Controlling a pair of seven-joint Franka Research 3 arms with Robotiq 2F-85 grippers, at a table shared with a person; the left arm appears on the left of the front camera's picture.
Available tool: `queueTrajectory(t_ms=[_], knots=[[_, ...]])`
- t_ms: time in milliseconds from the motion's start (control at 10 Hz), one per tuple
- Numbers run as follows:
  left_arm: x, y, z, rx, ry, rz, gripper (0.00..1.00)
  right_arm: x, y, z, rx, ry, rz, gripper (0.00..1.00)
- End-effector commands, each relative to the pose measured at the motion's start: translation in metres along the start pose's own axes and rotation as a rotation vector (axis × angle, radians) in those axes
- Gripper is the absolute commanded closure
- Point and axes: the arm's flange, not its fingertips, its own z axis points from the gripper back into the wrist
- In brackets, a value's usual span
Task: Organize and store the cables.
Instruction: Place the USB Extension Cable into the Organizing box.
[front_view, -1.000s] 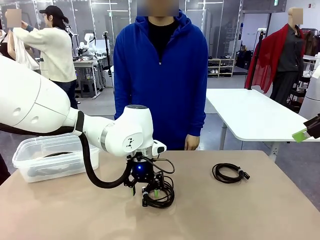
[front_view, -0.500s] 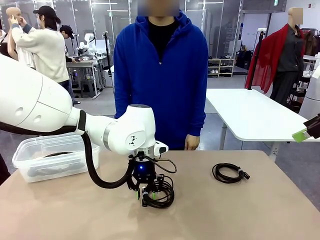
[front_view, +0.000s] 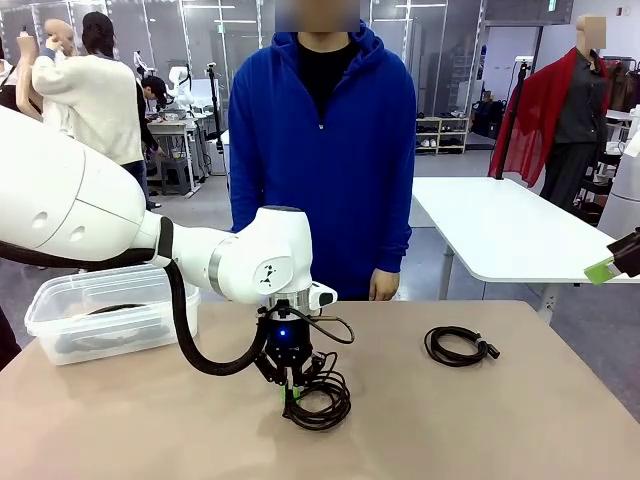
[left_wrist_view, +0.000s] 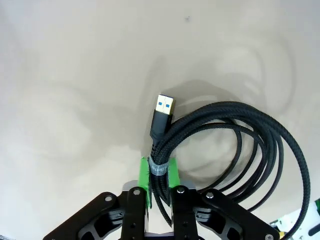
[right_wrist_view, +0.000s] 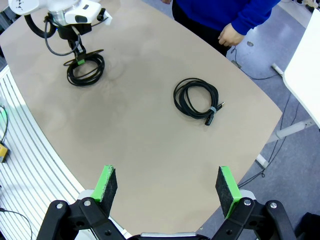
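Left gripper (front_view: 290, 392), front view: the jaws were pinched on one side of a coiled black cable (front_view: 322, 402) on the beige table (front_view: 520, 430), near its middle. A second coiled cable (front_view: 458, 346) lay well apart, toward the robot's right. A clear plastic bin (front_view: 110, 315) stood at the table's left end. A person in a blue hoodie (front_view: 320, 150) stood at the far edge.

Left wrist view: the green pads (left_wrist_view: 144, 172) of the left gripper (left_wrist_view: 159, 172) clamped the cable (left_wrist_view: 187, 129) at its grey tie (left_wrist_view: 159, 169). A USB plug (left_wrist_view: 162, 112) pointed away from the fingers.

Right wrist view: the right gripper (right_wrist_view: 167, 185) hung high above the near table edge, with its green pads (right_wrist_view: 106, 182) spread wide and nothing between them. The second cable (right_wrist_view: 179, 97) lay below it, and the gripped cable (right_wrist_view: 80, 83) lay farther off.
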Motion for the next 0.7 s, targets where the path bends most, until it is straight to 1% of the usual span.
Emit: queueTrajectory(t_ms=[0, 300, 400, 500, 600], knots=[[0.006, -0.002, 0.0, -0.014, 0.018, -0.007, 1.0, -0.002, -0.001, 0.0, 0.006, -0.004, 0.004, 0.0], [0.006, -0.001, 0.007, -0.005, 0.008, -0.002, 1.0, -0.002, -0.001, 0.0, 0.006, -0.004, 0.004, 0.0], [0.005, 0.001, 0.014, -0.002, -0.009, 0.0, 1.0, -0.002, -0.001, 0.0, 0.006, -0.004, 0.004, 0.0], [0.002, 0.006, 0.025, 0.011, -0.036, 0.009, 0.88, -0.002, -0.001, 0.0, 0.006, -0.004, 0.004, 0.0], [-0.004, 0.011, 0.04, 0.023, -0.07, 0.012, 0.88, -0.002, -0.001, 0.0, 0.006, -0.004, 0.004, 0.0]])
